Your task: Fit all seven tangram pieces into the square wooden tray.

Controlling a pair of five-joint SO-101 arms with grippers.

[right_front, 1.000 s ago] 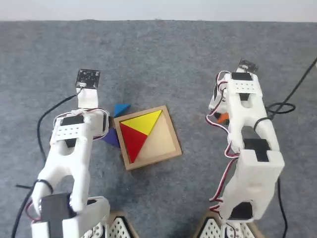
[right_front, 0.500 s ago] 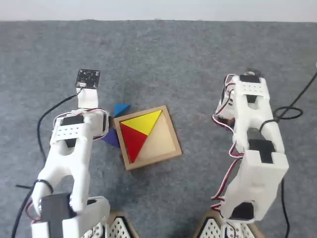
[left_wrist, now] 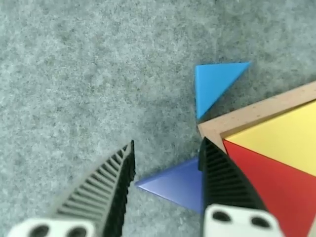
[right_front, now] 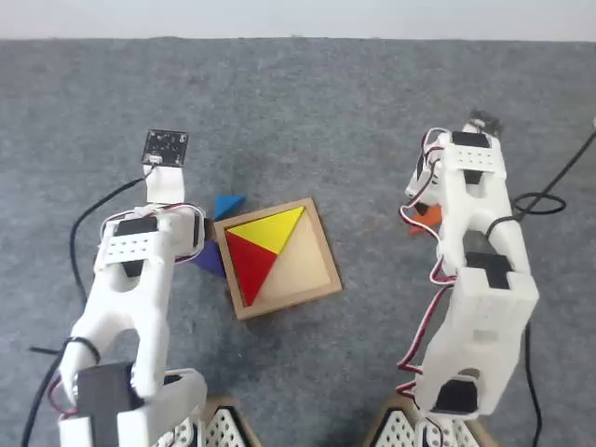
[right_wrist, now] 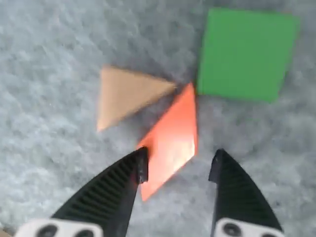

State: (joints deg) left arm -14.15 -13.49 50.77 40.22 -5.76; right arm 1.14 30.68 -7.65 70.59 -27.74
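High view, going left to right: your left arm sits beside the tray's (right_front: pixel 303 265) left corner on the grey table (right_front: pixel 307 112). In the left wrist view the left pincer (left_wrist: pixel 168 148) is spread wide and holds nothing. It straddles the pointed end of the dark blue triangle (left_wrist: pixel 180 185), with one finger right over the tray corner. The light blue triangle (left_wrist: pixel 212 81) lies just past that corner, its tip almost touching the rim.

The yellow triangle (right_front: pixel 270 231) and red triangle (right_front: pixel 250 261) are already lying flat in the tray, edge to edge. That fills the left part and leaves the right part bare wood, so I'd say you're two down with five to go.

Over on the right, well apart from the tray, your right pincer (right_wrist: pixel 180 155) is also spread and empty. It hangs over the near end of the orange parallelogram (right_wrist: pixel 170 140). A tan triangle (right_wrist: pixel 126 94) touches its far side, and a green square (right_wrist: pixel 244 54) sits corner to corner with it.

My guess is these pieces are light, stiff and thin, with smooth painted faces. They'll likely skid on the table instead of lifting if you clip just a corner. For the orange one I'd close across the two long parallel edges near the middle. Watch the tan triangle, which is snug enough to get dragged along. For the dark blue one, grab across the wider body rather than the tip.
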